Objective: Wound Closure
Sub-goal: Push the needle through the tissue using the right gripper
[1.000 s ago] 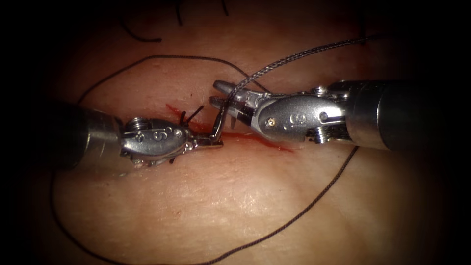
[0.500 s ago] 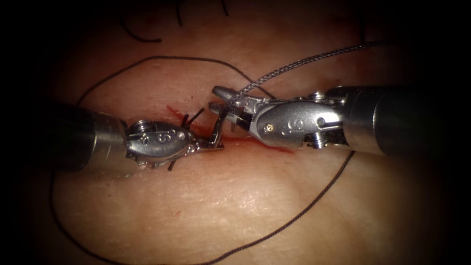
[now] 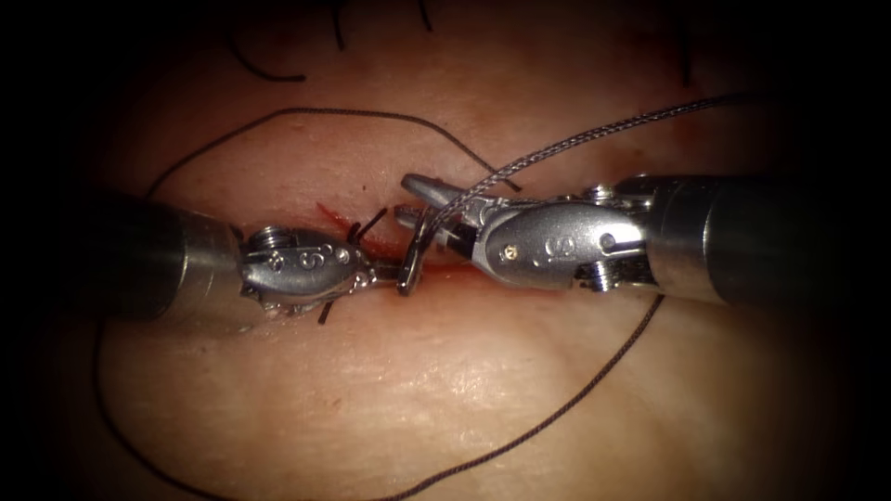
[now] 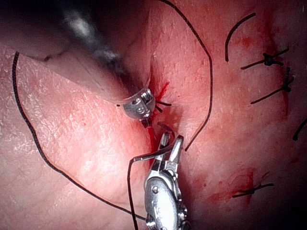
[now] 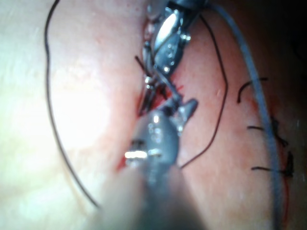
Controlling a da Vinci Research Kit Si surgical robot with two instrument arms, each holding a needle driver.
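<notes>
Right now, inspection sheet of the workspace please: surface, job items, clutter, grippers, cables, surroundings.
Surface: tissue, with the cut running between the two tools; red fluid along it.
Job's things: curved needle standing over the cut, not seen in the tissue; thread looping across the tissue.
Clutter: cut ends of thread; tied stitches in the left wrist view.
Grippers: left tool down at the cut, not holding the needle; right tool holding the needle between its jaws.
Cables: none seen; the grey braided strand running across the right tool is the needle's thread.
Surroundings: nothing seen.
</notes>
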